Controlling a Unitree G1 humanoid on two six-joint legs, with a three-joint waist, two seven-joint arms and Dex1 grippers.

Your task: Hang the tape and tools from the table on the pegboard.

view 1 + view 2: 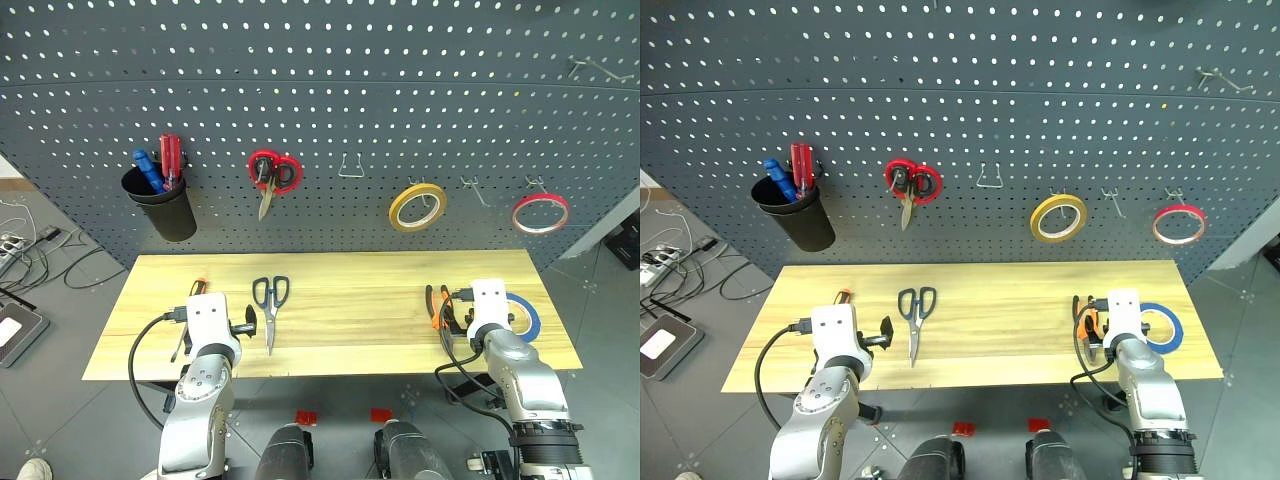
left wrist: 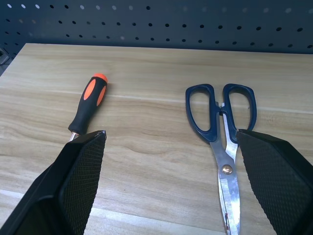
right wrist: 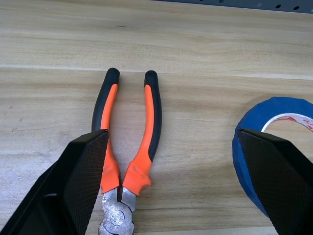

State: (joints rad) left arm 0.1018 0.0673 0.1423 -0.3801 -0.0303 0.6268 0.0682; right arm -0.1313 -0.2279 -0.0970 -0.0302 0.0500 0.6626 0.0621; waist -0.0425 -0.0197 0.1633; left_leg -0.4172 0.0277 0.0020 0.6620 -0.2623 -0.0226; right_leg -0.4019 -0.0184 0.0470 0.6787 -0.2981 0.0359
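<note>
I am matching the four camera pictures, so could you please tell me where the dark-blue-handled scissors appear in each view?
Left eye view: scissors flat on the table, left of centre, beside the left claw.
Right eye view: same spot.
Left wrist view: near the right finger, handles toward the pegboard.
Right wrist view: not in it.
Shared landmark: the red-handled scissors hanging straight above.

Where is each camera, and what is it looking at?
Head eyes: high up, looking down at the table and pegboard; both arms show, same scene in both.
Left wrist: behind the open left gripper, facing the screwdriver and scissors.
Right wrist: behind the open right gripper, facing the pliers and tape.
Shared: head views show all four too.
</note>
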